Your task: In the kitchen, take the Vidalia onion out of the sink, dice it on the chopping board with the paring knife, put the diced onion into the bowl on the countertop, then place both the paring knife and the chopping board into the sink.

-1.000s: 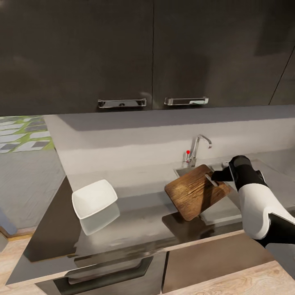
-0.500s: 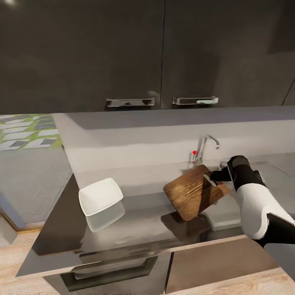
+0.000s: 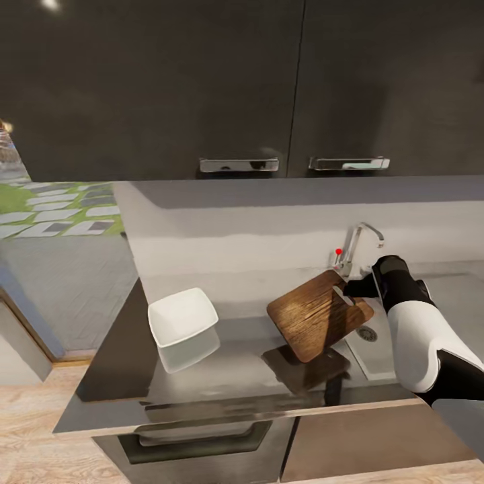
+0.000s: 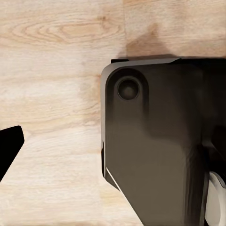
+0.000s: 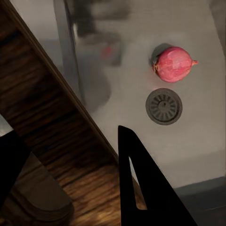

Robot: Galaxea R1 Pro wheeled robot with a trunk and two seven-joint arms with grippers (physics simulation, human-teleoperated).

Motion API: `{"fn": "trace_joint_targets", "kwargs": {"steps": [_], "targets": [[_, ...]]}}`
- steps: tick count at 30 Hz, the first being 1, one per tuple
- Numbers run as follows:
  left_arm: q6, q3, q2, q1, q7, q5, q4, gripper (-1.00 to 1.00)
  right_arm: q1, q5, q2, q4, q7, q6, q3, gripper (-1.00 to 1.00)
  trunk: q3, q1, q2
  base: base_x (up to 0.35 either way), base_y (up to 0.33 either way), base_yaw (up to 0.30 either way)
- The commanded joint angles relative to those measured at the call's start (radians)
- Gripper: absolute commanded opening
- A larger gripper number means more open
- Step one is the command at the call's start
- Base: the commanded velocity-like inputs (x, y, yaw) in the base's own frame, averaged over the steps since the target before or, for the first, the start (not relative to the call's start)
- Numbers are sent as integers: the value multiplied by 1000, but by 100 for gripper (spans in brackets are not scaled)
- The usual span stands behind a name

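Note:
The dark wooden chopping board [image 3: 310, 324] hangs tilted over the countertop [image 3: 222, 380] at the left rim of the sink [image 3: 374, 356]. My right gripper [image 3: 348, 291] is shut on its handle-slot end. In the right wrist view the board [image 5: 44, 136] runs between the gripper [image 5: 70, 148] fingers. Beyond it the reddish onion [image 5: 173, 63] lies on the sink floor [image 5: 188, 141] beside the round drain [image 5: 163, 106]. The white bowl [image 3: 183, 315] stands on the countertop to the left. The paring knife is out of view. A dark fingertip [image 4: 7, 146] of my left gripper shows over wooden floor.
The chrome tap [image 3: 357, 243] with its red knob stands behind the sink. Dark wall cabinets [image 3: 269, 87] hang above the counter. The counter's left end [image 3: 111, 363] borders open floor. My robot base [image 4: 155, 141] shows in the left wrist view.
The whole view has shifted, so the counter sits further right in the picture. The held board now lies further left of the tap, and the drain shows beside it.

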Motion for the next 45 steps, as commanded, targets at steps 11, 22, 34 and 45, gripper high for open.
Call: {"fn": "trace_joint_targets", "kwargs": {"steps": [11, 22, 34, 45], "targets": [[-2, -1, 0, 0, -1, 2, -1, 100, -1, -6, 1, 0, -184, 42, -80, -100, -2, 1, -2, 0, 8, 9], [-2, -1, 0, 0, -1, 2, -1, 100, -1, -201, 6, 8, -477, 50, -239, -100, -2, 1, -2, 0, 190, 0], [-3, -1, 0, 0, -1, 2, -1, 100, -1, -253, 7, 14, -492, 56, -243, -100, -2, 1, -2, 0, 19, 0], [-3, -1, 0, 0, -1, 2, -1, 100, -1, -282, 12, 143, -482, 55, -238, -100, -2, 1, -2, 0, 0, 0]]}}
